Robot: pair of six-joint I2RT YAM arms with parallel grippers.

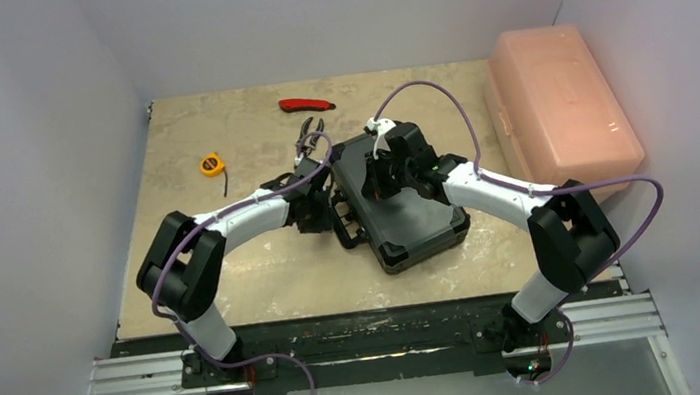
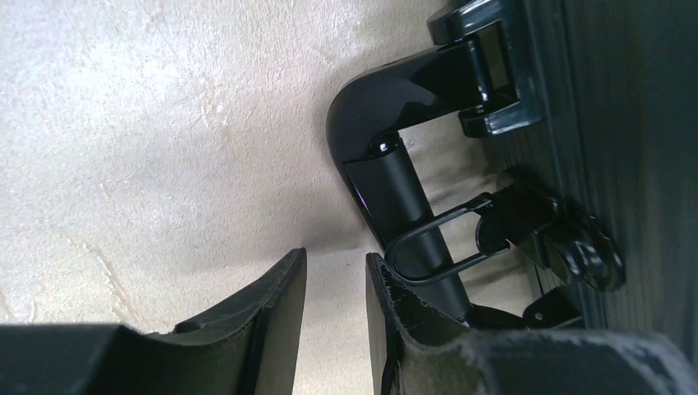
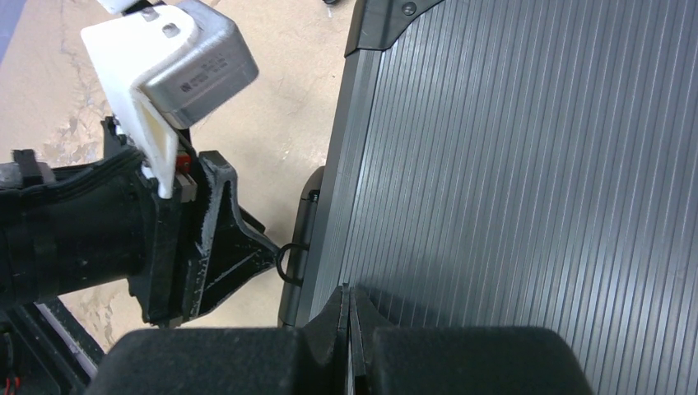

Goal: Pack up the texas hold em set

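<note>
The black briefcase (image 1: pixel 409 215) of the texas hold em set lies closed on the table, ribbed lid (image 3: pixel 510 164) up. My right gripper (image 3: pixel 347 292) is shut with nothing in it, its tips resting on the lid near the left edge (image 1: pixel 379 179). My left gripper (image 2: pixel 336 267) is at the case's left side by the handle (image 2: pixel 387 164). Its jaws stand a little apart over bare table, nothing between them. Its right finger (image 2: pixel 395 304) sits against the latch's wire loop (image 2: pixel 428 243). Chips, cards and dice are out of view.
A large pink plastic box (image 1: pixel 561 106) stands at the right wall. Behind the case lie pliers (image 1: pixel 310 134) and a red-handled tool (image 1: pixel 304 104), and well to its left a yellow tape measure (image 1: pixel 211 164). Grey walls close in both sides.
</note>
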